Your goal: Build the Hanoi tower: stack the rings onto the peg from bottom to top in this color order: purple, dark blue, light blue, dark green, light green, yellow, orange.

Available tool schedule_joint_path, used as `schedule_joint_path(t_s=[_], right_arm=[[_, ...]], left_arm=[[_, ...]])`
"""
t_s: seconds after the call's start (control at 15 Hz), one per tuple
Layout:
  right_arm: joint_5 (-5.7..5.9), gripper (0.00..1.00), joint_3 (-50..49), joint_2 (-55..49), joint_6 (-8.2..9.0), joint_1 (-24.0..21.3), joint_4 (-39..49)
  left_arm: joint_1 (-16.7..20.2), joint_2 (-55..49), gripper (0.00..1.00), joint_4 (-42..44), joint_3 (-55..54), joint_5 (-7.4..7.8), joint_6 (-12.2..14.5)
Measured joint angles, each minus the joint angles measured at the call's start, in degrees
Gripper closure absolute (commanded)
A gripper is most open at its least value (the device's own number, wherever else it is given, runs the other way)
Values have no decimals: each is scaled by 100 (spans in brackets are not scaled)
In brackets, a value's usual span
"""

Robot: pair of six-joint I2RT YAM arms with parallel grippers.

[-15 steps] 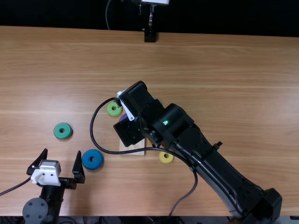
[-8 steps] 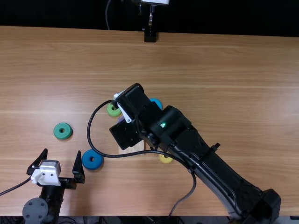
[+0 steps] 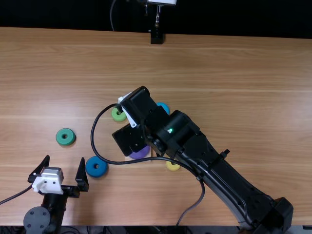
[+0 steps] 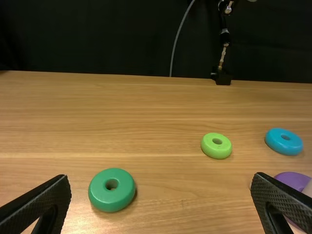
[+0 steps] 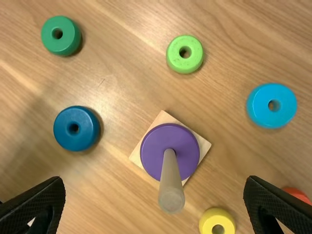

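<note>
Looks like the bottom layer done, with the purple ring (image 5: 153, 151) lying around the peg (image 5: 170, 183) on the square base (image 5: 165, 118); calls next for dark blue. At the left of the top view, starts with the dark green ring (image 3: 61, 137), flat on the table (image 3: 234, 78), close to the left gripper (image 3: 65, 159), wide open and empty. Then comes to the dark blue ring (image 3: 91, 166), just beside that gripper but outside its grasp. Next, passes the light green ring (image 3: 118, 118) and reaches the right gripper (image 5: 155, 180), also wide open and empty, above the peg. Ends with the light blue ring (image 3: 164, 107) and the yellow ring (image 3: 172, 166), both loose.

Needs open fingers set around dark blue, a firm closing, a lift above the peg's tip, then hole over peg and a straight lowering. Could knock the peg if carried too low.

Hard to make out from above: base and purple ring, largely under the right arm (image 3: 214, 161); light blue, partly behind it; yellow, partly under the cable (image 3: 92, 136). In the right wrist view, peeks out as orange ring (image 5: 297, 195) behind a finger, cut off at the edge. Can't tell how snugly purple sits.
</note>
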Motion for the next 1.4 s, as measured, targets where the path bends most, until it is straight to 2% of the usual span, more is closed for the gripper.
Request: schedule_joint_path(t_s=[0.27, 0.4, 0.6, 0.87, 1.0, 1.13, 1.33, 1.4], right_arm=[[-2, 0, -2, 0, -2, -55, 1375], [-4, 0, -109, 0, -4, -365, 1974], [17, 0, -894, -173, -4, -1032, 2874], [42, 0, -2435, -2485, -20, -1947, 4481], [15, 0, -3410, -3521, -33, -2297, 5191], [20, 0, -4516, -4367, -68, -2933, 5836], [13, 0, -5860, -5792, -90, -3620, 6131], [-26, 0, -6199, -6304, -87, -3805, 6151]], left_arm=[[0, 0, 0, 0, 0, -2, -2], [0, 0, 0, 0, 0, 0, -2], [0, 0, 0, -4, 0, -2, -2], [0, 0, 0, -2, 0, 0, -4], [-2, 0, 0, -2, 0, -2, -4], [0, 0, 0, -2, 0, -2, -2], [0, 0, 0, -4, 0, -2, -2], [0, 0, 0, -7, -2, -2, -2]])
